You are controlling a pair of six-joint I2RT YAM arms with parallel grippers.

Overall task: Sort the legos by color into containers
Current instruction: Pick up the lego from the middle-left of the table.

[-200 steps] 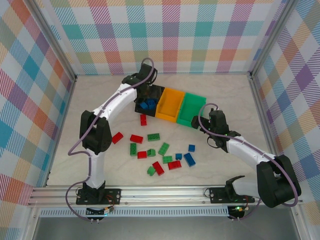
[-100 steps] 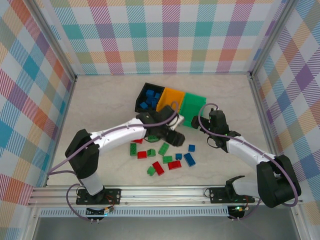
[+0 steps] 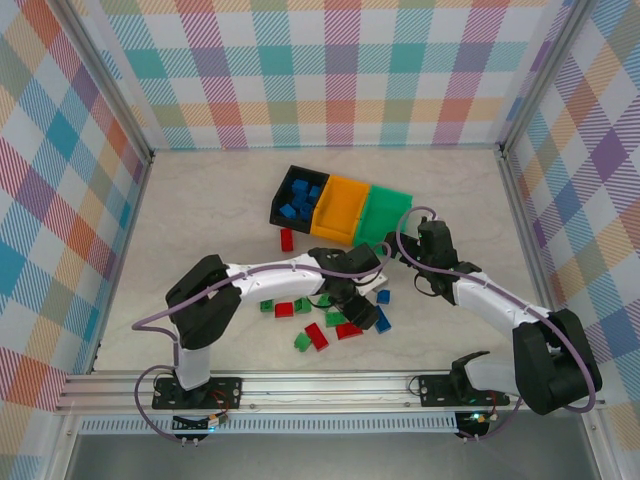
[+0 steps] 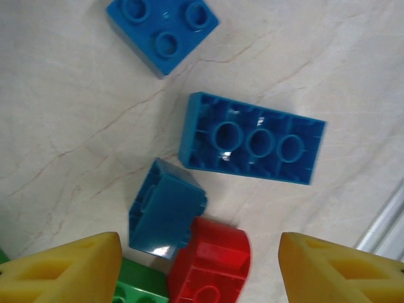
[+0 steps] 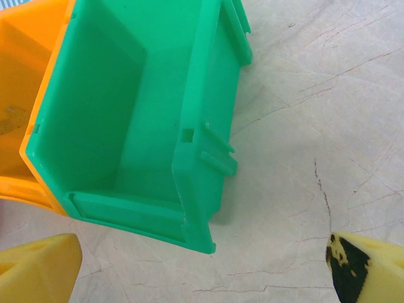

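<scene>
Left tool (image 3: pixel 362 318) swung nearer; its wrist view reveals an upturned blue lego (image 4: pixel 252 139).

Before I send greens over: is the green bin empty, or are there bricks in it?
Empty. The right wrist view looks straight down into the green bin, and all the floor it shows is bare.

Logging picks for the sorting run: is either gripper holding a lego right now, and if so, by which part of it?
Nothing is held. The left gripper hangs open above the blue legos, and the right gripper is open near the green bin.
</scene>
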